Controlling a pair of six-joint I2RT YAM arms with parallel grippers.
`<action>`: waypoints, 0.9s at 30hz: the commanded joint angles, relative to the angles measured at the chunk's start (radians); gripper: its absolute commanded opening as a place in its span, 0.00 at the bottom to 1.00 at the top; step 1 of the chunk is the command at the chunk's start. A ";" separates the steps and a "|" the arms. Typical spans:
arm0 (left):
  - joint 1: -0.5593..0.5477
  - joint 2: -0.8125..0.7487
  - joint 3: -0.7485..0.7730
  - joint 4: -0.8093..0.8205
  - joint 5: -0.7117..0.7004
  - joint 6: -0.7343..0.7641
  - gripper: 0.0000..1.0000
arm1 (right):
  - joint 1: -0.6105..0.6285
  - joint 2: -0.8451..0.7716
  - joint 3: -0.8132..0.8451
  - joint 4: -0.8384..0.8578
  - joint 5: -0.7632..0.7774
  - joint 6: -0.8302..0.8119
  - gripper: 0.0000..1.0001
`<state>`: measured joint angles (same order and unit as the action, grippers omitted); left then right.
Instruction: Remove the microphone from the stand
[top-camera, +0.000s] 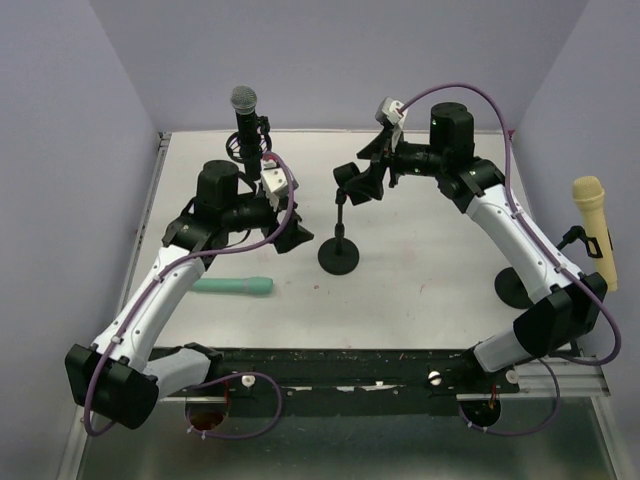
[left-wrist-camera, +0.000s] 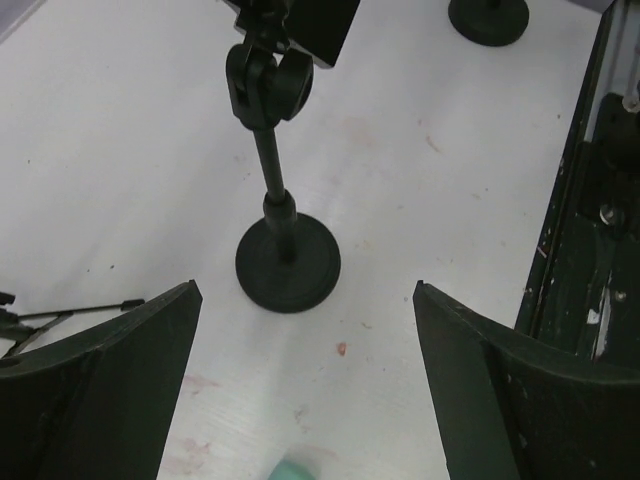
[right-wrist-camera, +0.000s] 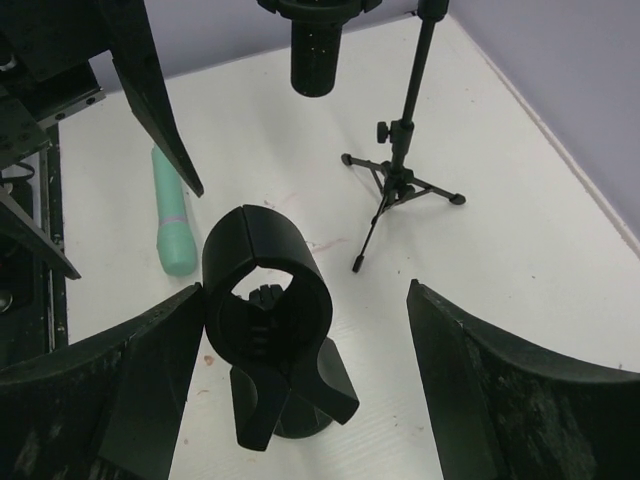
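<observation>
Though the job concerns the stand, the green microphone (top-camera: 235, 286) lies flat on the table (top-camera: 430, 270), well apart from any holder and just beside the left arm's forearm. On my right wrist feed it lies lengthwise at the left of the picture. The round-based stand (top-camera: 338, 255) stands upright mid-table, and its clip (right-wrist-camera: 268, 300) is an empty ring.

My right gripper (right-wrist-camera: 305, 288) is spread wide with nothing in it. The clip shows between its fingers, close to one of them; I cannot tell whether they touch. My left gripper (left-wrist-camera: 305, 287) is also wide and empty. It hangs near the stand on its left side, and the stand's base shows between the finger tips without contact.

Further out, a black microphone (top-camera: 245, 105) with a grey mesh head sits upright in a tripod stand (right-wrist-camera: 400, 180) at the back left. A yellow microphone (top-camera: 592, 215) stands on another round-based holder at the right edge.
</observation>
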<state>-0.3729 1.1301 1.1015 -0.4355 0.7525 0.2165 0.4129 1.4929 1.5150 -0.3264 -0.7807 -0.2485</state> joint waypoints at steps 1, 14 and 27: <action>-0.018 0.046 -0.054 0.268 0.085 -0.197 0.91 | 0.004 0.064 0.077 -0.086 -0.091 -0.029 0.88; -0.078 0.207 -0.103 0.575 0.082 -0.131 0.87 | 0.006 0.055 0.088 -0.194 -0.045 -0.015 0.40; -0.086 0.465 -0.089 0.705 0.192 -0.016 0.84 | 0.007 0.063 0.154 -0.404 0.023 -0.094 0.21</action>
<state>-0.4538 1.5555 1.0183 0.1616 0.8577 0.1608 0.4179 1.5639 1.6493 -0.6239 -0.8177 -0.3244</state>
